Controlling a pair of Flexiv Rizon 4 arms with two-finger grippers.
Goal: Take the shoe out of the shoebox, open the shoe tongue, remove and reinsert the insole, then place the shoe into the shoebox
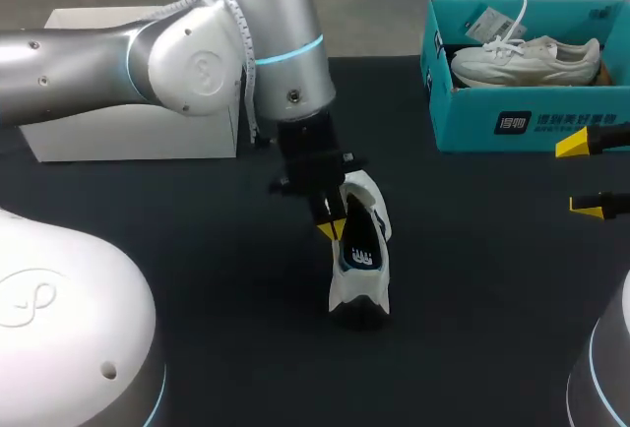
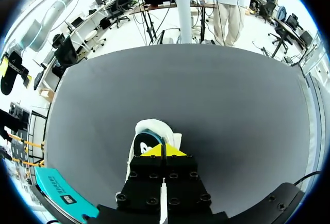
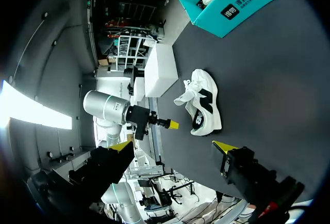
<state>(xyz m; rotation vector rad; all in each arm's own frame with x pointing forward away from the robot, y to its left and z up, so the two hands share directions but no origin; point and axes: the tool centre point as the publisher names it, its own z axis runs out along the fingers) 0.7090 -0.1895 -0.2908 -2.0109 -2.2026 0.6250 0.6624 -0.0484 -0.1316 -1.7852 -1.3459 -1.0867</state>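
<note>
I'm hovering my left gripper (image 1: 333, 229), tips pressed together, at the mouth of the white-and-black sneaker (image 1: 354, 294); right gripper (image 1: 588, 177) spread wide. Aiming to pinch the dark printed insole (image 1: 362, 254) by its edge.

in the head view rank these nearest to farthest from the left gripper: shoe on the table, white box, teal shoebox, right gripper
1. shoe on the table, right at the left gripper, mid-table.
2. white box, back left, and teal shoebox, back right: too close to call.
3. right gripper, at the far right edge.
</note>
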